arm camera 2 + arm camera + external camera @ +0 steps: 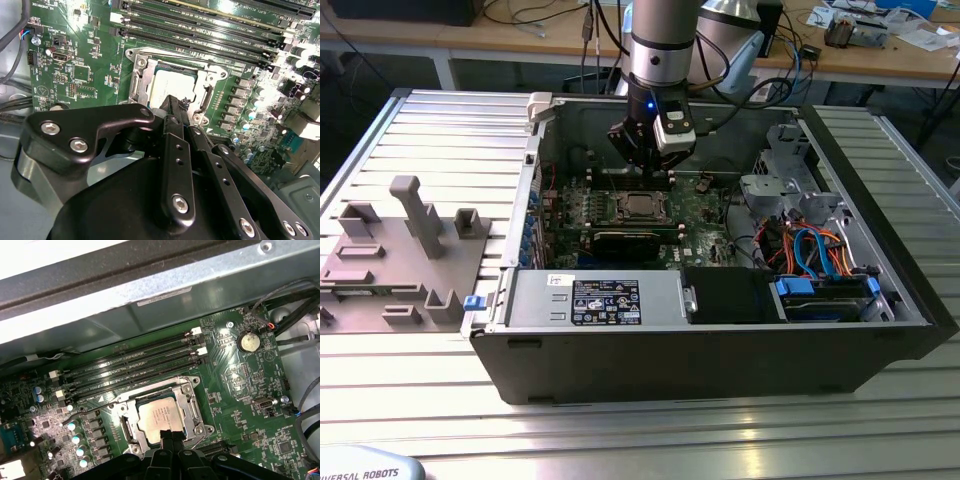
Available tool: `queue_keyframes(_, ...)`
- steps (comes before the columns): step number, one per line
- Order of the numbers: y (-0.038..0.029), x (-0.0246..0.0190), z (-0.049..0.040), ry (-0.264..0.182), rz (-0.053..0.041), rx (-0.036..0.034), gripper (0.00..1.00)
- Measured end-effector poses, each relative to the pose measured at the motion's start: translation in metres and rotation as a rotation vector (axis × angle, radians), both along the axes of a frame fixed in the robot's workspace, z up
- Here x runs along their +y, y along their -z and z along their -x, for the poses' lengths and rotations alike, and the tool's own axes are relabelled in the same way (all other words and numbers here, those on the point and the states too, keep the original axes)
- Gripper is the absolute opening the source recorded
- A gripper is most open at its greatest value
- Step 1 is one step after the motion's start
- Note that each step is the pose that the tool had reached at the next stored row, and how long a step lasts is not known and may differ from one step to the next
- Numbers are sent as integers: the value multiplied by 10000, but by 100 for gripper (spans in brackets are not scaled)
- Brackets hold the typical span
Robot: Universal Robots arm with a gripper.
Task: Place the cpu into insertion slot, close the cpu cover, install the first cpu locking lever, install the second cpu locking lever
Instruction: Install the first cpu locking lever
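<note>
Gripper over the seated cpu, cover down

The gripper (172,107), fingers together and holding nothing, hovers at the socket edge; the cpu (161,415) sits in the insertion slot (127,429) under the cpu cover (192,412), levers seemingly unlatched, so press gently.

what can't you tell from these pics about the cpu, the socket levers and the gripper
- The cpu: its near edge is hidden behind the gripper in both wrist views.
- Locking levers: too thin to tell latched or loose around the cpu cover in either wrist view.
- Contact between gripper and cpu: hidden by the gripper's own body.
- In the exterior view, socket detail is too small.
</note>
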State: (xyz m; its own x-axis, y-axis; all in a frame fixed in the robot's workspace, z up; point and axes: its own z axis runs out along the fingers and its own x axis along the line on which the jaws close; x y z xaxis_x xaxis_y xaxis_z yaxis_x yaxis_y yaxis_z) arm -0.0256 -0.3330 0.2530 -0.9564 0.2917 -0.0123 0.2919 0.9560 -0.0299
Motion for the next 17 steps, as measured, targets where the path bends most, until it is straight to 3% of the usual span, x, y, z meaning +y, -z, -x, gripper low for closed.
queue_keyframes(17, 3, 0, 0, -99, 6, 0, 11)
